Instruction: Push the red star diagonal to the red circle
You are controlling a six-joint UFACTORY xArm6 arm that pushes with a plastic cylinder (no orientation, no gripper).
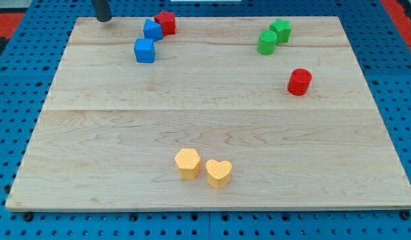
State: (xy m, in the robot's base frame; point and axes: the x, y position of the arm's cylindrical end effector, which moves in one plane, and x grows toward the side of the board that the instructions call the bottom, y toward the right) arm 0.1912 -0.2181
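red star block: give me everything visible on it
The red star is a small, glossy, solid-red block, plastic or painted wood by its look, with a star outline partly readable on its top face. It sits flat near the board's top edge, left of centre. A blue block presses against its lower-left side and hides part of it; a second blue block lies further down. My tip stands apart at the view's left, not touching it. The red circle is far off toward the view's right.

2 blue blocks (148,40), 2 green (273,36), 2 yellow (204,168), a hexagon and a heart.
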